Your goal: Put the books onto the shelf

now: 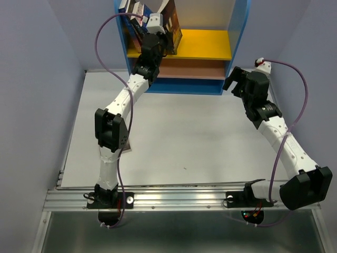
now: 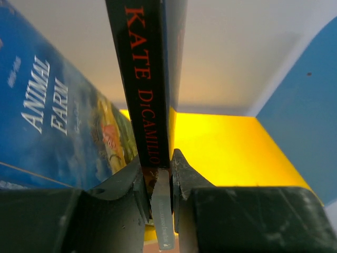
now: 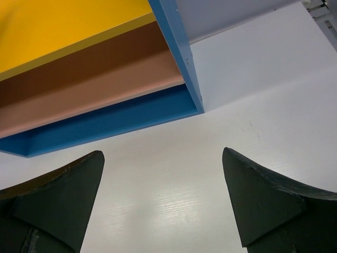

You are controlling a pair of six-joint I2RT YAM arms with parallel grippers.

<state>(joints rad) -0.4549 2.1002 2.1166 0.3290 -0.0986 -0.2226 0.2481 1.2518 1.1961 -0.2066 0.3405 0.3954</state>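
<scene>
Left gripper [image 2: 158, 171] clamped on Kate DiCamillo book [image 2: 143, 79] above yellow board [image 2: 226, 153]; Animal Farm book [image 2: 47, 121] leans close beside; room free toward blue side wall [image 2: 305, 116]. Right gripper [image 3: 163, 205] spread wide above table [image 3: 221, 121].

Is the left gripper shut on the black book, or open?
Shut on it: the left gripper has a finger pressed against each side of the black book, over the yellow board.

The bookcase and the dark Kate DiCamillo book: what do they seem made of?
The bookcase is probably painted wood or board: flat, opaque blue and yellow faces, square-cut edges, slight sheen. The dark book looks like a paperback, likely paper under a smooth card cover, judging by its thin printed spine.
</scene>
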